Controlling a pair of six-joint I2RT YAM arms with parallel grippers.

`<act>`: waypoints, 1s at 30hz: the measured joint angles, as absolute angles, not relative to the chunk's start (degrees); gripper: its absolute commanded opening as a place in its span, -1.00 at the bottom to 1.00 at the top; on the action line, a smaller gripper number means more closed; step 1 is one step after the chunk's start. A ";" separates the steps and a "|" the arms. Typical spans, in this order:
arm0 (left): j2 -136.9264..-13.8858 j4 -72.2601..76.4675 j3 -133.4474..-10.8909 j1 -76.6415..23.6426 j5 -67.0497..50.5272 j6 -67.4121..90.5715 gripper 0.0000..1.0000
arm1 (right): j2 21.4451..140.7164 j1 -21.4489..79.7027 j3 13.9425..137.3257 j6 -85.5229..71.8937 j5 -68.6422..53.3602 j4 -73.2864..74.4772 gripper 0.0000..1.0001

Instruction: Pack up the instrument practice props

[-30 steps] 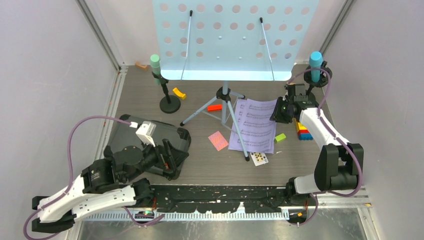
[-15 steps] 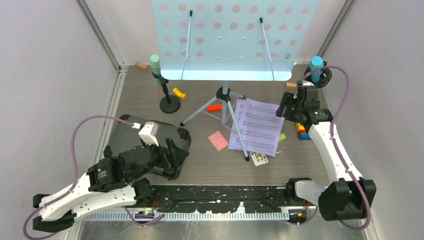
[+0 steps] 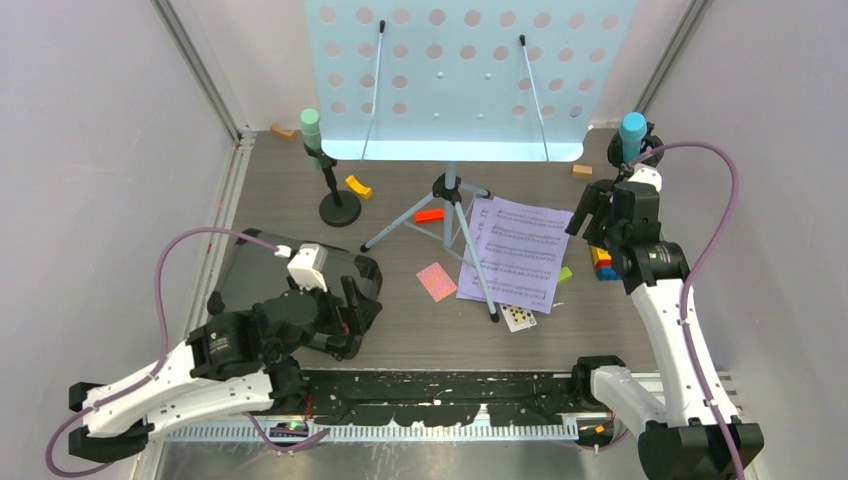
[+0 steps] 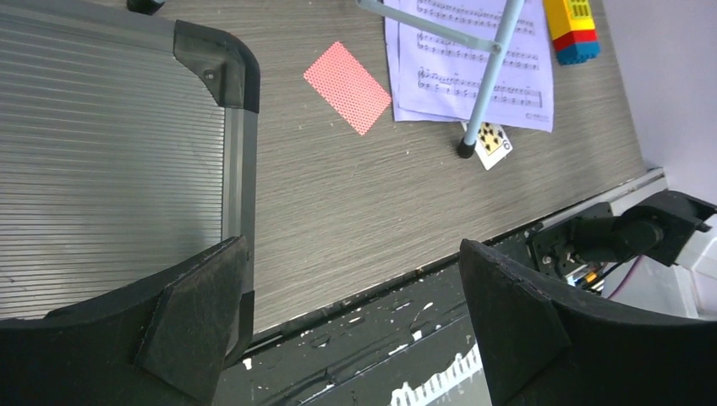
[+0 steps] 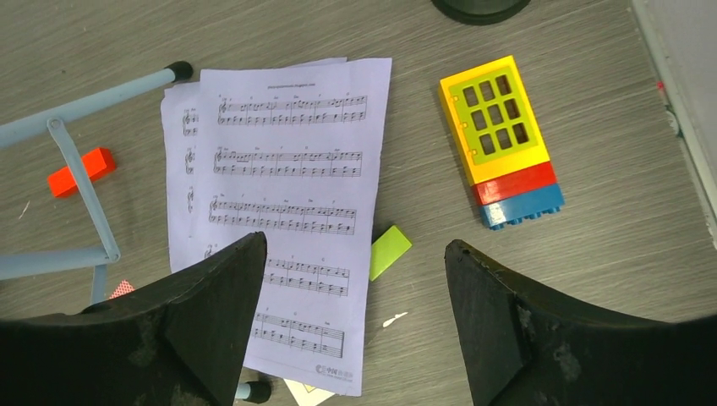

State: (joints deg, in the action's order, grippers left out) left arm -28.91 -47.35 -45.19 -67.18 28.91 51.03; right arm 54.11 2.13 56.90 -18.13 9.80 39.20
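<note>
Pincer on right arm (image 5: 353, 247) agape above pages (image 5: 287, 178)

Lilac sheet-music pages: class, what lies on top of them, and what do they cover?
A pale blue metal tripod leg crosses over the lilac sheet-music pages. The top page overlaps a second page. A playing card and a green block beneath are partly hidden.

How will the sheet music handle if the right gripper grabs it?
Probably floppy: the sheet-music pages are thin and lie flat, so hard to pinch. Two sheets overlap at an offset and may slide apart. The tripod leg crosses over them, so a lift could snag.
</note>
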 measured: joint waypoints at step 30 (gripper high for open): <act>-40.42 -34.70 -36.82 -67.18 26.79 56.38 0.96 | 41.25 2.15 54.19 -20.08 13.72 38.61 0.66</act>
